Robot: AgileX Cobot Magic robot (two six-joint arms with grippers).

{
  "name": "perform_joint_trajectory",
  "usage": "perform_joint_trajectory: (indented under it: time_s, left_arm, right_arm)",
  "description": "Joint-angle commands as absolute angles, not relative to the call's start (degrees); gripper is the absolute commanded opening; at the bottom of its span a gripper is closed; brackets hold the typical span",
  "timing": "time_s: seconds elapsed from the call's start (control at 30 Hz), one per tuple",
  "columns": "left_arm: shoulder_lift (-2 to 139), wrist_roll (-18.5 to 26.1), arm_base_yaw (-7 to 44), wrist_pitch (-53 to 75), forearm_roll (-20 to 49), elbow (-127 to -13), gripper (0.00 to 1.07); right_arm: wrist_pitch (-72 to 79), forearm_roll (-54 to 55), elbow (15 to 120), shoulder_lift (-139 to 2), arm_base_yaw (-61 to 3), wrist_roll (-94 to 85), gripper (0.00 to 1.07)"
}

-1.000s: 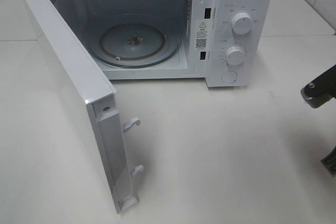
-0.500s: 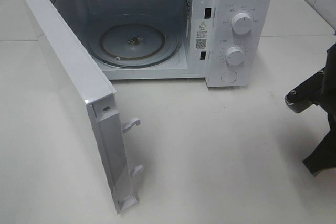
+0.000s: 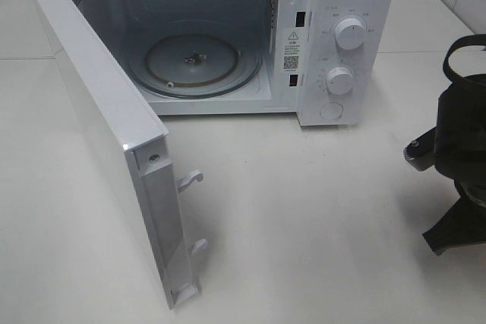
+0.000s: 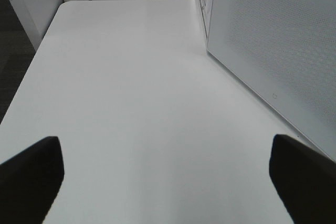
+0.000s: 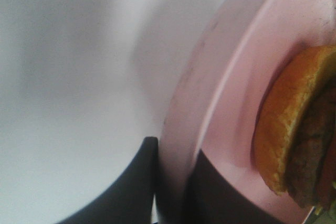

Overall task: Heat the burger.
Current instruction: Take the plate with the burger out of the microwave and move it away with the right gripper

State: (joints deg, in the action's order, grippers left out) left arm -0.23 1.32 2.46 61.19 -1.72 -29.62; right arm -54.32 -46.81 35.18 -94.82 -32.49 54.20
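Right hand (image 5: 170, 182) was clenched on the pink plate (image 5: 231, 93) rim, burger (image 5: 299, 129) riding on it; left hand (image 4: 163, 174) hung released. I judged a tilted plate could shed the burger short of the open microwave (image 3: 334, 43).

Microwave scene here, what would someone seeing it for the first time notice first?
The white microwave at the back of the table, its door swung wide toward the camera and the glass turntable bare inside. At the right edge the dark right arm is entering; its wrist view shows the right gripper pinching the rim of a pink plate carrying the burger.
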Motion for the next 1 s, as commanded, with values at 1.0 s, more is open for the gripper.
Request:
perform_joint_trajectory:
  time_s: [1.0]
  left_arm:
    - [-1.26,1.32,2.35,61.02,-1.66,-29.56,1.00]
  right_arm:
    - [-50.13,-48.76,35.41,-102.44,-25.50,59.13,0.26]
